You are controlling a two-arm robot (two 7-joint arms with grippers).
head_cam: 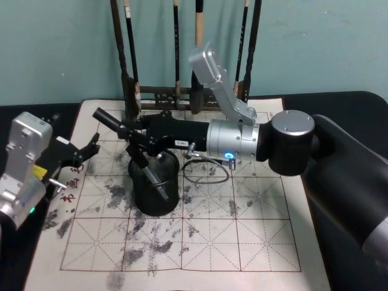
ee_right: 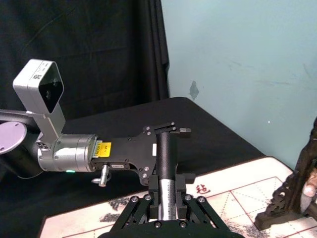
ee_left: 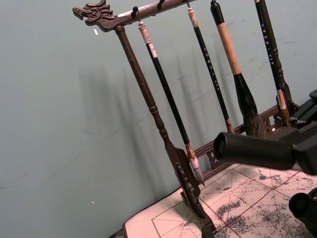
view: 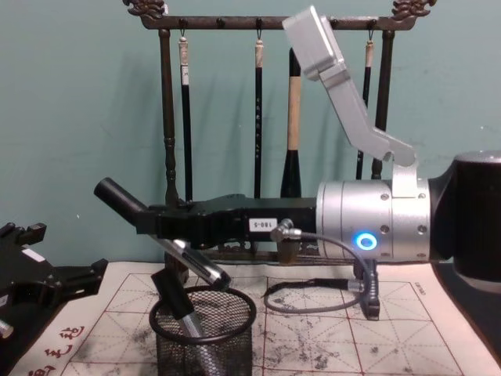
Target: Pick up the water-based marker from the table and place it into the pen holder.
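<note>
My right gripper (head_cam: 138, 149) reaches in from the right and hangs just above the pen holder (head_cam: 156, 195), a black wire-mesh cup on the table (head_cam: 242, 242). It is shut on the water-based marker (head_cam: 108, 119), which is tilted: its black capped end points up and to the left, and its grey barrel (view: 197, 269) slants down to the right above the pen holder (view: 205, 338). The right wrist view shows the marker (ee_right: 166, 197) clamped between the fingers. My left gripper (head_cam: 76, 163) rests open at the mat's left edge, apart from the holder.
A tall dark wooden brush rack (head_cam: 176, 91) with several hanging brushes stands at the back of the mat, close behind my right arm. A looped grey cable (head_cam: 206, 170) lies right of the holder. Black cloth borders the mat on both sides.
</note>
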